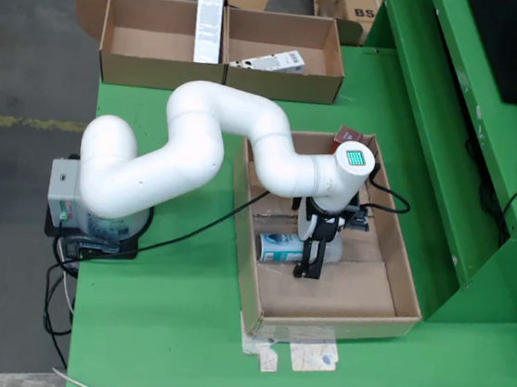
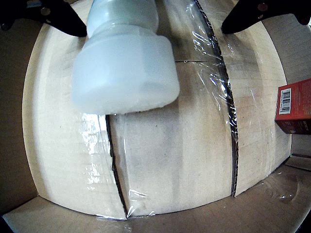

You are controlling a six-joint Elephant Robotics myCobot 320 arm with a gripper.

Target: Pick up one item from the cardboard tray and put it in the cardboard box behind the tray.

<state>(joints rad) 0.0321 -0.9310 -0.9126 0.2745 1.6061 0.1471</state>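
We have the gripper (image 1: 312, 256) lowered into the cardboard tray (image 1: 399, 275), its black fingers (image 2: 58, 17) spread wide apart with the bottle between them, not yet gripped; the white-capped bottle (image 2: 124, 68) lies on its side on the tray floor toward the left wall in the fixed view, and in the wrist view it sits off-centre, close to the left finger. We judge the grasp is best made by shifting until the bottle is centred, then closing across its body. A red carton (image 2: 295, 107) rests toward the tray's far end, and the cardboard box (image 1: 282, 70) waits at the worktop's far edge
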